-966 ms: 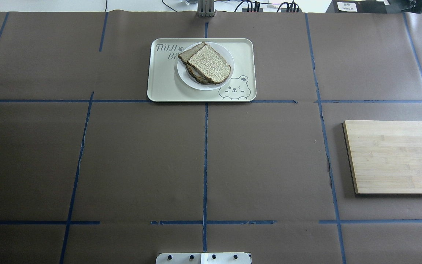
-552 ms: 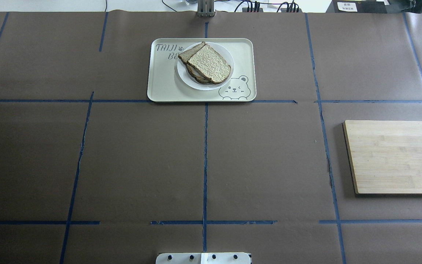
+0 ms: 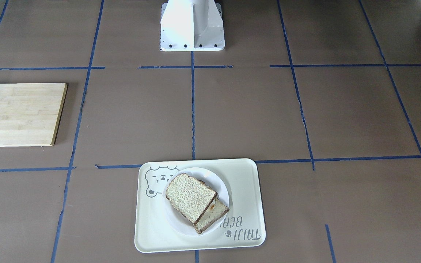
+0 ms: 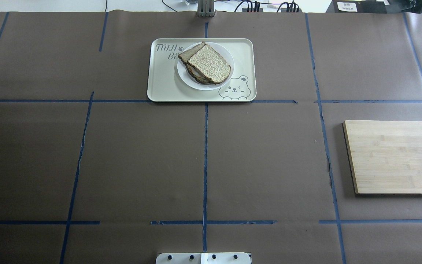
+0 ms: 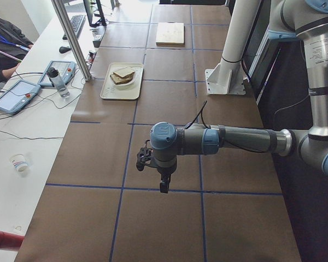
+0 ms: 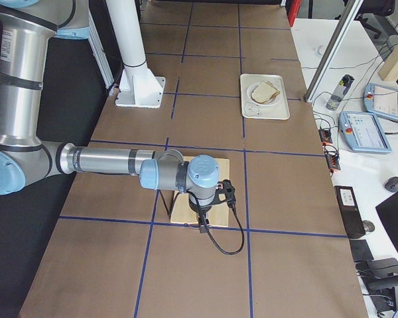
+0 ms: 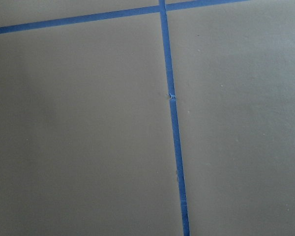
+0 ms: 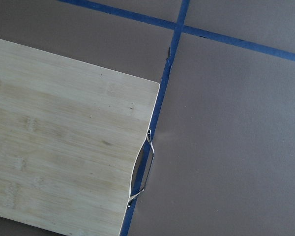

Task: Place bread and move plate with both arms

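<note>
Progress: seemingly finished. The bread (image 4: 209, 63) tops the egg slice (image 3: 214, 214) on the plate (image 4: 185, 79), inside the tray (image 4: 159, 86) at 12 o'clock on the surface (image 4: 269, 165).
Left fingers (image 5: 164, 189): over bare surface, well apart from the tray; spread cannot be told.
Right fingers (image 6: 202, 228): above the board (image 4: 394, 156) at 3 o'clock; likewise unclear.
Textures: rough pale crumb, thin dark crust; smooth round plate; planked wood board.

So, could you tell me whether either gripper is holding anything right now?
No: the bread lies on the plate; left gripper and right gripper carry nothing.
</note>
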Action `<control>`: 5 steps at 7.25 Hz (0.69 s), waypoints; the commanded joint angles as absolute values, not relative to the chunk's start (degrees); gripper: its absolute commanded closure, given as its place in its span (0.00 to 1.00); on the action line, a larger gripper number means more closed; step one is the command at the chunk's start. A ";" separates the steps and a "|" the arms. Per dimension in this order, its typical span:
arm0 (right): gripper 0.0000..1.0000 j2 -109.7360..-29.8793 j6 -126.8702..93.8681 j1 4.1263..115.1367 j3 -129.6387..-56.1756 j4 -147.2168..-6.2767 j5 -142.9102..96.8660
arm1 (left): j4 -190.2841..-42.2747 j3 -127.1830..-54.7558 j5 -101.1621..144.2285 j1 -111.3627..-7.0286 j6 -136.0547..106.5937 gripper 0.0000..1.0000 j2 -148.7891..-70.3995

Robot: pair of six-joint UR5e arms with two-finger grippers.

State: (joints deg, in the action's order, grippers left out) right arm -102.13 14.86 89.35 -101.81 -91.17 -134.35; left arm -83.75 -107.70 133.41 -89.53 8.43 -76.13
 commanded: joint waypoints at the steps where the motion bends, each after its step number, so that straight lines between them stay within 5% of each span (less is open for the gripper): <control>1: 0.00 -102.13 14.85 89.03 -101.86 -91.14 -134.38 | -83.76 -107.84 133.42 -89.39 8.44 0.00 -76.20; 5: 0.00 -102.30 14.85 88.95 -101.69 -91.14 -134.38 | -84.19 -107.84 133.51 -89.38 8.44 0.00 -76.20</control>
